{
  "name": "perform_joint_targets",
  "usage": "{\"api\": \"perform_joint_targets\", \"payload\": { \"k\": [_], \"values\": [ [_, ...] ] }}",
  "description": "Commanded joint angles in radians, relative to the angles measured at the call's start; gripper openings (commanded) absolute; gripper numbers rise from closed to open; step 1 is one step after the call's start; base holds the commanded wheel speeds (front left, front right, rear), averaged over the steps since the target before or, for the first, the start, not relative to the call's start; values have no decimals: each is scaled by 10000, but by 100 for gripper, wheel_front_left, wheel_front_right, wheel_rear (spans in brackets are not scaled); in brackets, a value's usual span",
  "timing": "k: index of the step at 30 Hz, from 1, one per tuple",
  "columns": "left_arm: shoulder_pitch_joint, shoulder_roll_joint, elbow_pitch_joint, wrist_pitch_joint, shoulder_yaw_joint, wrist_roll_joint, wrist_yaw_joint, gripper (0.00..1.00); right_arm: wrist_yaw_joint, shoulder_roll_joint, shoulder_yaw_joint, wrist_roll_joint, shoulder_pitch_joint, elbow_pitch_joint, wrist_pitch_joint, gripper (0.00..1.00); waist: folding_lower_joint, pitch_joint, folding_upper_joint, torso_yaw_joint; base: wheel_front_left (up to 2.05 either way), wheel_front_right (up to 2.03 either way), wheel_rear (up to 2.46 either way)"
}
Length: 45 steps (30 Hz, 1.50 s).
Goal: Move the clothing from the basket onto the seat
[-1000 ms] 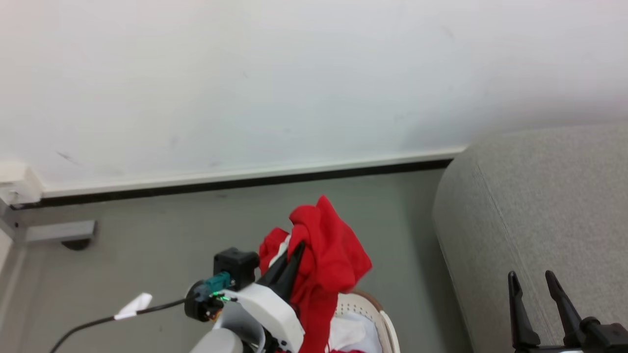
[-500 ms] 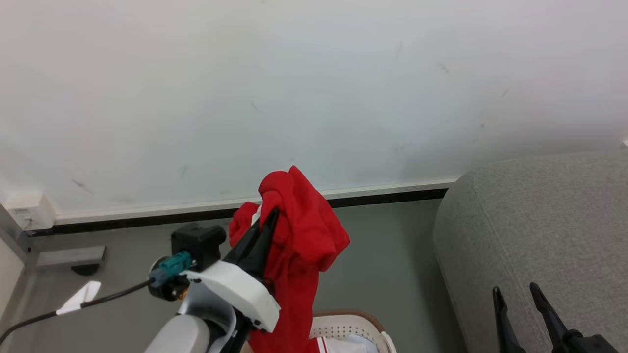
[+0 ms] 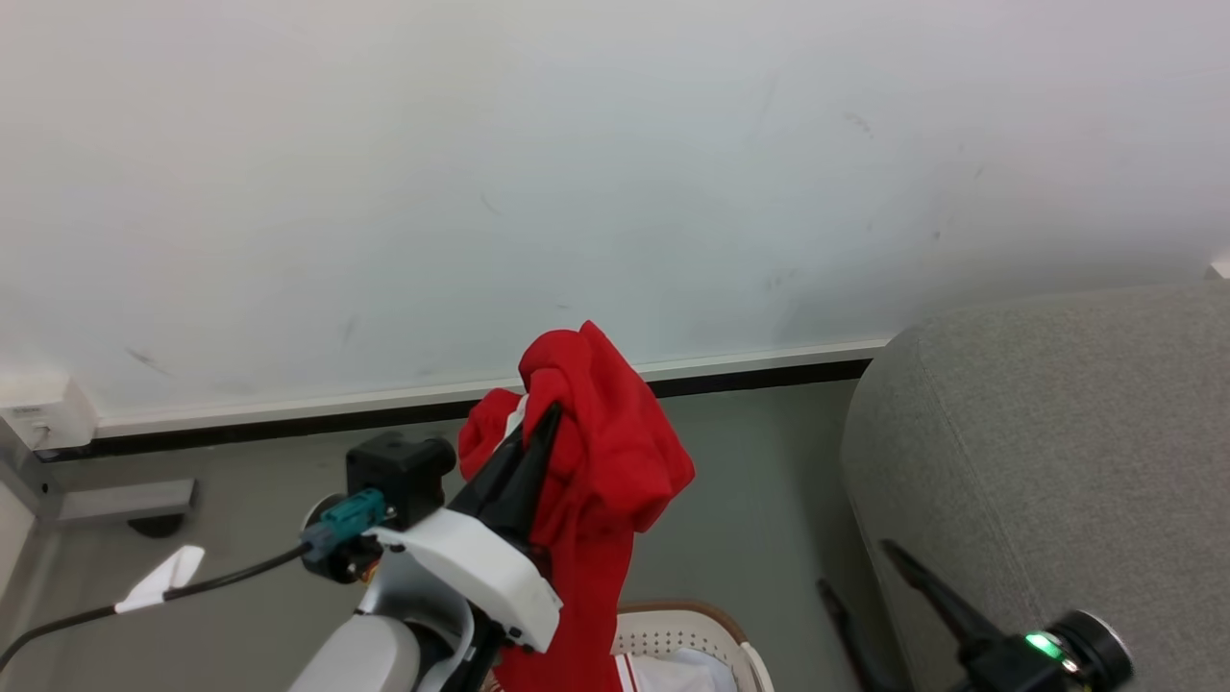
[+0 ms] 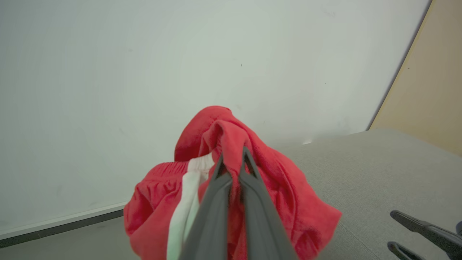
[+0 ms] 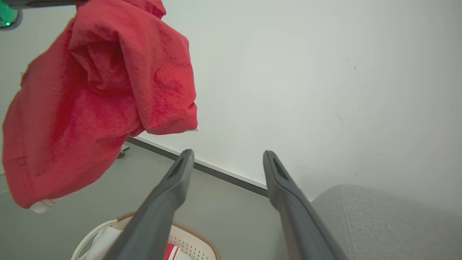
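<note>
Clothing [image 3: 601, 461] hangs long-axis vertical above the basket [image 3: 673, 632], pinched in the left hand [image 3: 538, 420]; right hand [image 3: 855, 565] spread.

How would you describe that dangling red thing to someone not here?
Find the big grey sofa; left of it sits a cream basket. Above it hangs a red garment, pinched by the left end effector, the only clothing in mid-air.

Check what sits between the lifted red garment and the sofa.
Head view: bare grey floor between the red garment and the sofa; the open right hand sits lower, by the sofa's edge.
</note>
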Motion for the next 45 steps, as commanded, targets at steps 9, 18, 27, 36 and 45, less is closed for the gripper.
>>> {"api": "perform_joint_targets", "payload": {
  "k": [9,18,27,36,45],
  "values": [
    [-205,-178,-76,54,-266,-86,-51,0,-23,-331,2866,821,-2389,900,378,100,0,99,-1,15,0,0,0],
    [-435,-475,157,80,-649,-192,-256,0,-25,447,4556,1353,-4412,2762,151,100,0,162,-1,218,0,0,0],
    [-500,-628,412,96,-874,-273,-350,0,-25,1264,5139,2632,-5333,4359,-77,0,0,50,-1,360,0,0,0],
    [-408,-487,539,-146,-804,-112,-157,100,-25,1178,4610,2871,-5228,4011,-99,0,0,50,-1,288,0,0,0],
    [-206,-364,637,-284,-870,-24,-36,100,-25,863,3725,2740,-4970,3583,-101,0,0,70,-1,103,0,0,0]
  ]
}}
